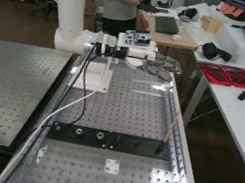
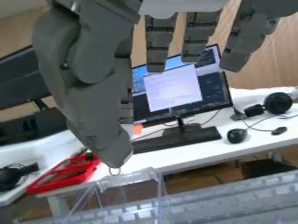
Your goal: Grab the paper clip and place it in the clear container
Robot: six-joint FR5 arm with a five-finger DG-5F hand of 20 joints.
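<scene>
Grey hand [image 2: 92,112]: placing the clip [image 2: 114,172]

1. Hand state. The thumb and one finger are closed together at the tips, pinching the clip by a small part of its wire; a thin loop sticks out beyond them. The other fingers hang loosely extended and touch nothing.
2. Location. In the high view, the hand is at 3 o'clock from the arm's [image 1: 71,10] wrist, above the far end of the bench [image 1: 139,158]. In the wrist view, the clip is near the rim of the container [image 2: 159,192]. Whether it is already over the opening cannot be told.
3. Alignment. Centre the loop over the opening before any descent. Keep the fingertips apart from the clear walls, whose edges are hard to judge.
4. Lowering. Bring the tips down slowly until the clip is inside the rim; keep the pinch steady, as so little wire is held.
5. Release. Part the thumb and finger slightly, let the clip drop, then lift straight up. Caution: wire may catch on a fingertip; confirm separation before retreating.
</scene>
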